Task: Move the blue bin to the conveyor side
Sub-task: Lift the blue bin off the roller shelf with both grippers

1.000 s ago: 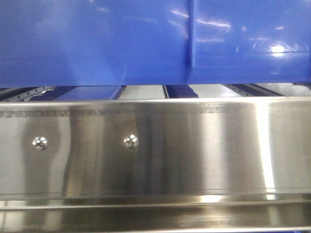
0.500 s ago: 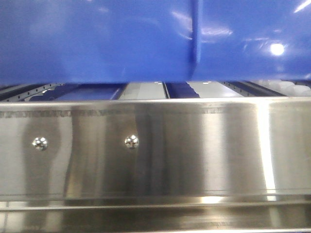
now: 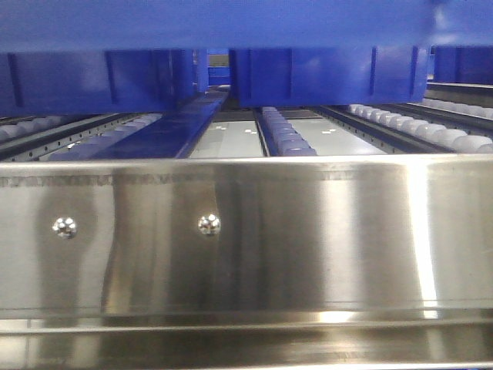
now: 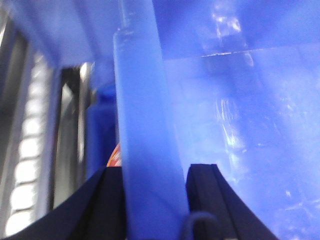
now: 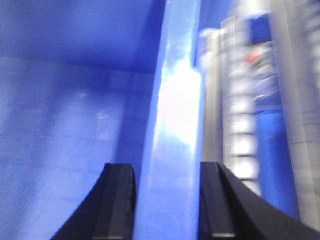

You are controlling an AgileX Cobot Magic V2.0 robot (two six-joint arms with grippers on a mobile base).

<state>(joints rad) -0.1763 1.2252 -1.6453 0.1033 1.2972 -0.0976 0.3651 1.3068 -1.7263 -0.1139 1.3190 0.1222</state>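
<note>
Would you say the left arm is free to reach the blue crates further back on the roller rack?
Probably not: the left pincer is clamped on a wall of the blue bin, which it shares with the right pincer; the back crates lie beyond that load.

The front-facing view sits low and very near the steel rack front point(image 3: 246, 231), looking level over it along the roller tracks point(image 3: 285, 135), with the blue bin point(image 3: 231, 23) a blurred band across its top edge; the left wrist view looks along the left claw point(image 4: 155, 170), hard against the bin's wall, inside to its right; the right wrist view mirrors it from the right claw point(image 5: 165, 167), inside to its left; all three share the bin and the rollers.
</note>
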